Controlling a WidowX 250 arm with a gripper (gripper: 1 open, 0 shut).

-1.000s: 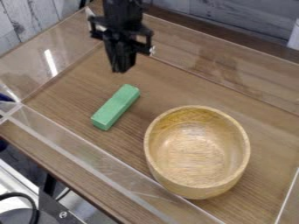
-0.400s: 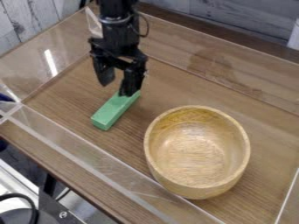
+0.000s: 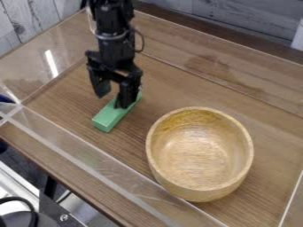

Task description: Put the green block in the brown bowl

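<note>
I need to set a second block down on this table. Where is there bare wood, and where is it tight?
Bare wood lies along the far side behind the claw, and on the near left between the green block and the clear front wall. It is tight near the brown bowl, which fills the near right, and around the open claw over the block.

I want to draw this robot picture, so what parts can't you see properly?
- Block: its far end is hidden behind the gripper, so whether the fingers touch it cannot be told.
- Arm: cut off by the top edge of the camera view.
- Bowl: the near inside wall is hidden by its own rim.
- Bottom left corner: dark parts outside the clear wall, cut off and too blurred to name.
</note>
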